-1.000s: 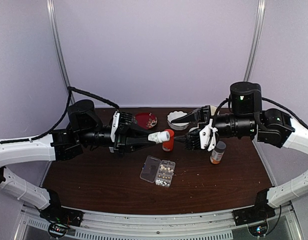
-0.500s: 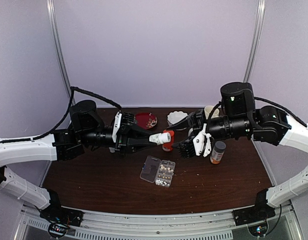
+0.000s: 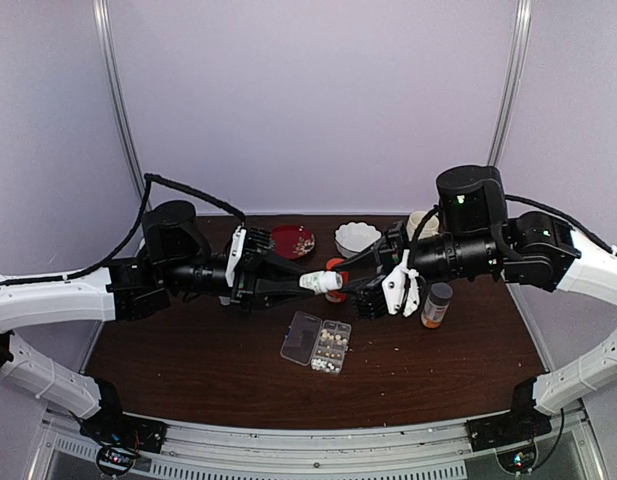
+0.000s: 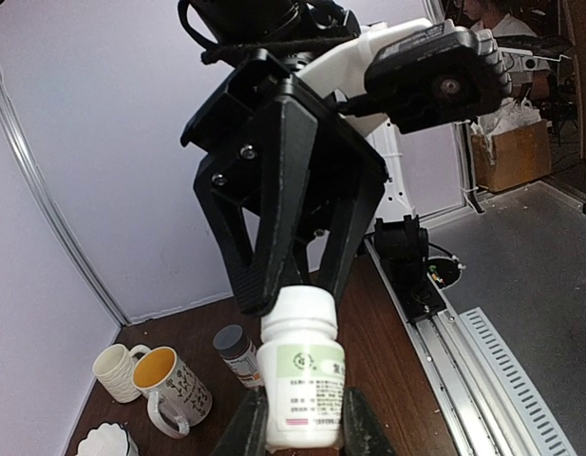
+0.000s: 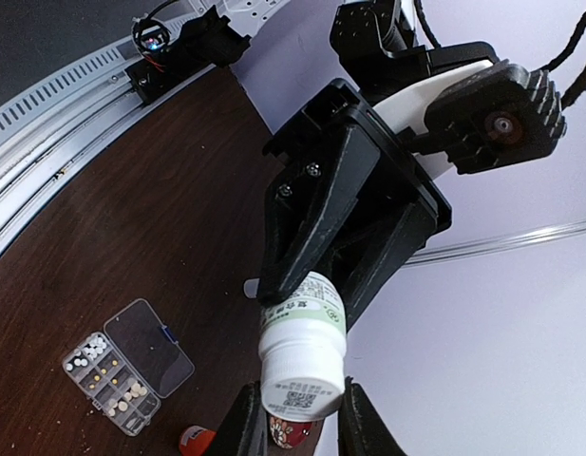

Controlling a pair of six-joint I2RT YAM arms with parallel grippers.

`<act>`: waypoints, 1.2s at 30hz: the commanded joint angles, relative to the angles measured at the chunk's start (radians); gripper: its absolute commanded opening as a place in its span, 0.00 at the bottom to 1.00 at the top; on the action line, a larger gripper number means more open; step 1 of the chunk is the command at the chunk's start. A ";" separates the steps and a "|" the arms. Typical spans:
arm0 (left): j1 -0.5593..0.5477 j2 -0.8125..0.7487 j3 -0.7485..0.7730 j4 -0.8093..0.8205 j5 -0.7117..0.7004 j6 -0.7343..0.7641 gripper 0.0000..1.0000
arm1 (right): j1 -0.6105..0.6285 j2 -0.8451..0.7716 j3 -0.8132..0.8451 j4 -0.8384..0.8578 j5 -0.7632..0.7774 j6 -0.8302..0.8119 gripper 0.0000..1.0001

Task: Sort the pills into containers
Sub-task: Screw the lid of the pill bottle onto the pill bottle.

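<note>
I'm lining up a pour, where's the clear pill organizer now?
In the top view the pill organizer lies open on the table, on the near side of the orange bottle and left of the brown bottle.

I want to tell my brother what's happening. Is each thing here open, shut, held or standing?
left claw: shut on the white bottle.
right claw: shut on its cap.
white bottle: capped, held sideways in the air.
pill organizer: lid open, pills in some cells.
brown bottle: upright, capped.
</note>
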 commanded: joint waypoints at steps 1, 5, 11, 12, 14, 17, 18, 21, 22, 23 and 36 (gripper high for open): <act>0.004 0.004 0.039 0.042 0.010 -0.010 0.00 | 0.010 0.004 0.023 0.006 -0.002 0.035 0.20; 0.003 0.006 0.040 0.042 0.008 -0.009 0.00 | 0.017 0.013 0.026 0.027 0.027 0.122 0.15; 0.003 0.007 0.042 0.044 0.006 -0.006 0.00 | 0.019 0.027 0.052 0.077 0.043 0.435 0.10; 0.004 0.005 0.041 0.044 0.003 -0.004 0.00 | 0.019 0.033 0.060 0.085 0.043 0.523 0.09; 0.004 0.004 0.040 0.040 -0.004 0.004 0.00 | 0.022 0.043 0.079 0.082 0.032 0.697 0.08; 0.003 0.007 0.042 0.023 -0.018 0.026 0.00 | 0.025 0.043 0.088 0.097 -0.012 0.945 0.07; 0.002 0.009 0.042 0.020 -0.022 0.033 0.00 | 0.026 0.036 0.076 0.119 -0.024 1.026 0.07; 0.000 0.007 0.043 0.011 -0.031 0.059 0.00 | 0.034 0.009 0.029 0.194 -0.072 1.230 0.08; 0.000 0.007 0.043 0.010 -0.032 0.068 0.00 | 0.036 0.003 0.017 0.216 -0.077 1.328 0.08; 0.001 0.005 0.044 0.009 -0.033 0.075 0.00 | 0.036 0.000 0.005 0.232 -0.073 1.398 0.08; -0.008 0.002 0.096 -0.092 -0.116 0.264 0.00 | 0.033 0.032 0.020 0.201 0.055 2.337 0.00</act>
